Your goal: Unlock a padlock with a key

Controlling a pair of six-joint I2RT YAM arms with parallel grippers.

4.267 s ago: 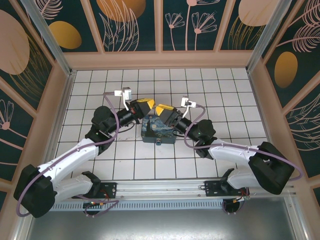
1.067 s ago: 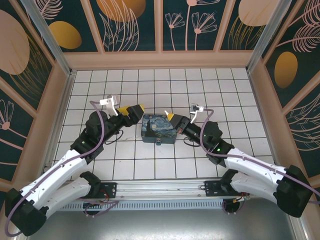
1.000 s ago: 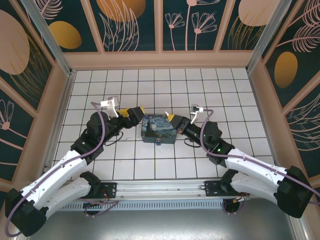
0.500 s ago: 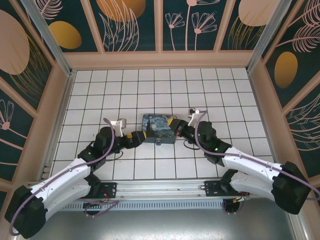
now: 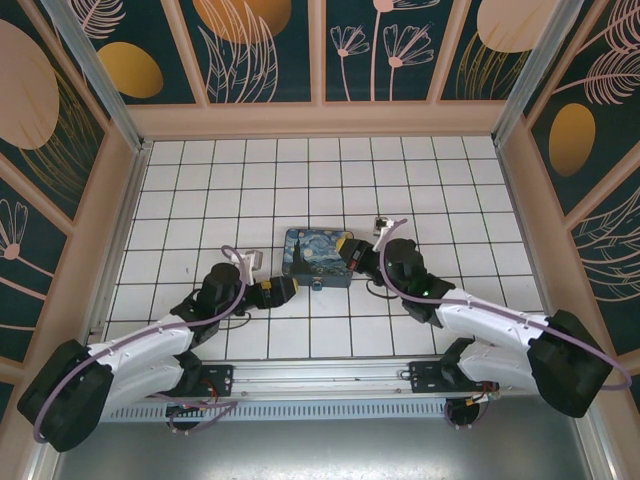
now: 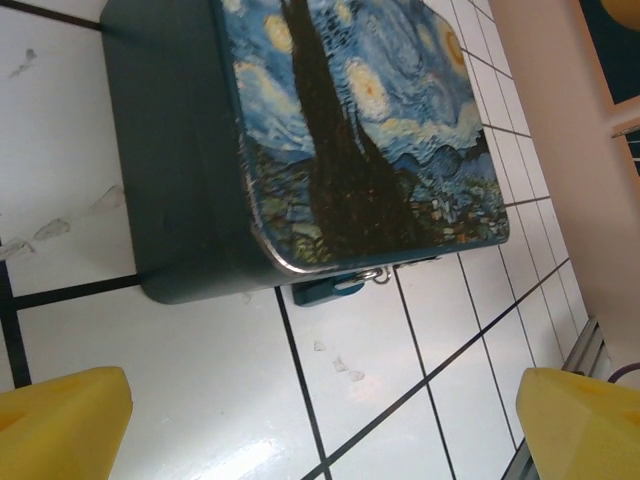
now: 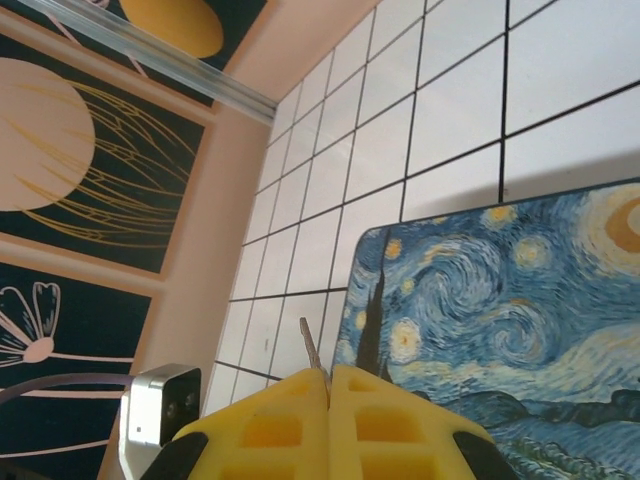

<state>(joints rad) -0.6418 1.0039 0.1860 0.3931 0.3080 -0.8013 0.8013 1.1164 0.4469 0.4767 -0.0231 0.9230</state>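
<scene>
Grip: left gripper (image 6: pixel 320 420) spread wide, right gripper (image 7: pixel 329 378) pinched key (image 7: pixel 311 352) | Tip: I needed padlock (image 6: pixel 371 275) held still first.

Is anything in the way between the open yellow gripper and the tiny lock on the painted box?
Nothing visible is. From above, the left gripper sits just left of the padlock, which hangs at the near edge of the box. There is bare white tile between them.
</scene>
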